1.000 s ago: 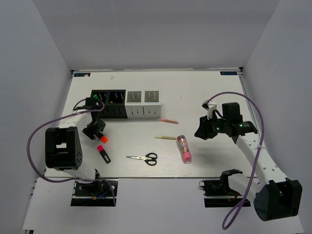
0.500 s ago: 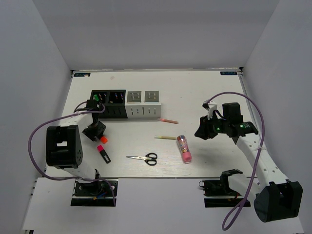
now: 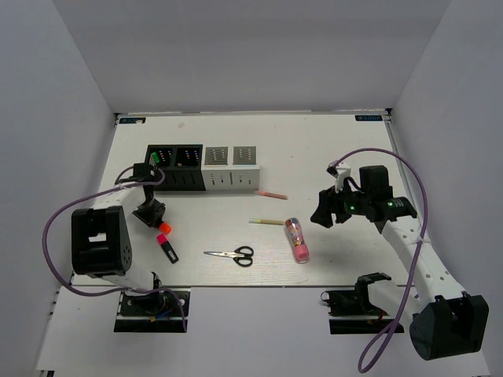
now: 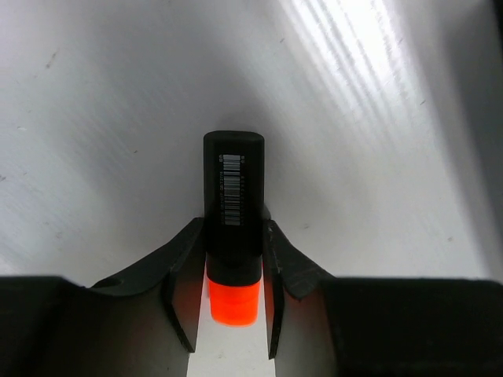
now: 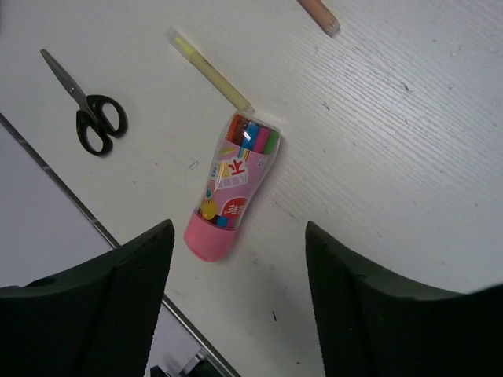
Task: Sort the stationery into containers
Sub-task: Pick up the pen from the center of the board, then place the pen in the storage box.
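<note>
Between the fingers [image 4: 182, 271] of the left gripper [image 4: 233, 255] sits the orange-capped marker [image 4: 233, 188]. Both fingers lie against the sides of its black body, just beside the orange cap, so the gripper is closed narrowly on it. The black end, with a barcode label, reaches out past the fingertips over the white table [image 4: 94, 94]. I cannot tell if the marker rests on the table or is lifted.

On the top view, the red-capped marker [image 3: 167, 248] lies flat a little behind these fingers, toward the arm bases, apart from them. Beyond the fingers stands the row of holders [image 3: 204, 169], two black and two white, joined together. A green cap [image 3: 155, 157] shows in the black end holder, the one nearest to the left fingers.

On the right gripper [image 5: 237, 236] the fingers [image 5: 118, 298] stand wide apart and hold nothing. Below the gap between them the clear tube [image 5: 233, 181] lies flat on the table, its pink end toward the fingers and its clear end pointing away. Just past the clear end lies the thin yellow pencil [image 5: 208, 71]; I cannot tell if it touches the tube. Farther out to one side, the scissors [image 5: 90, 110] lie with blades closed, well apart from the tube. Farthest, at the edge of this view, shows the tip of the pink pen [image 5: 318, 14].
</note>
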